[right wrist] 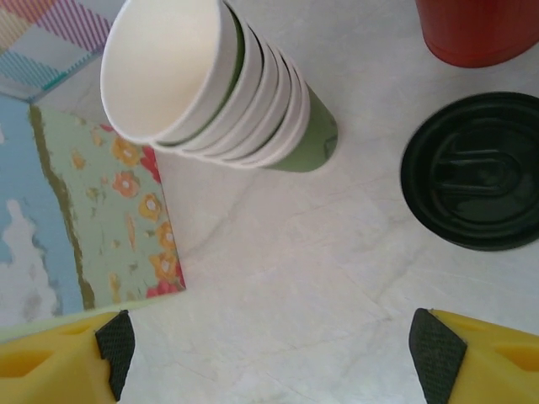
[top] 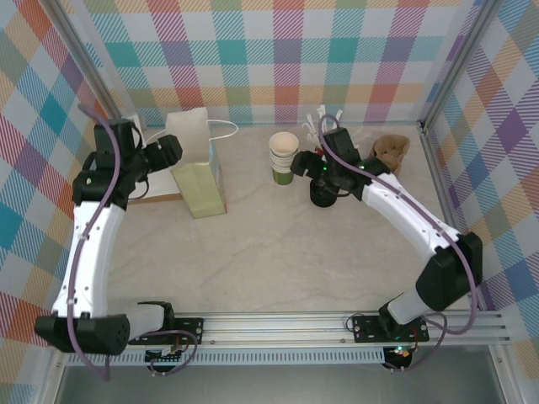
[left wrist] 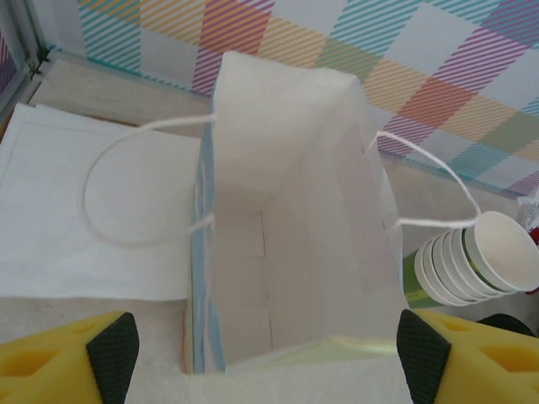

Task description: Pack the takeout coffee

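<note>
Left gripper (left wrist: 268, 360): fingers spread wide, nothing pinched, hovering over the near rim of the open paper bag (left wrist: 253, 126), which stood upright at the left of the table. The bag's inside was bare down to its floor, so nothing was packed. Right gripper (right wrist: 282, 353): fingers also spread, empty, hanging over bare tabletop (right wrist: 320, 278). Just far-right of it stood a stack of black lids on the table, with the red cup (right wrist: 480, 29) beyond it and the stack of empty paper cups (right wrist: 269, 118) to its left, apart from it. The cups stood between the lids and the bag. Judgement: bag opened and ready; getting the coffee ready and packing it into the bag all remained. Hard to make out: the stack of black lids appeared as a single lid (right wrist: 505, 126) from above, and in the top view the right arm covered most of it. The red cup was cut off by the frame edge. A brown lump (top: 389, 151) at far right could not be identified.
</note>
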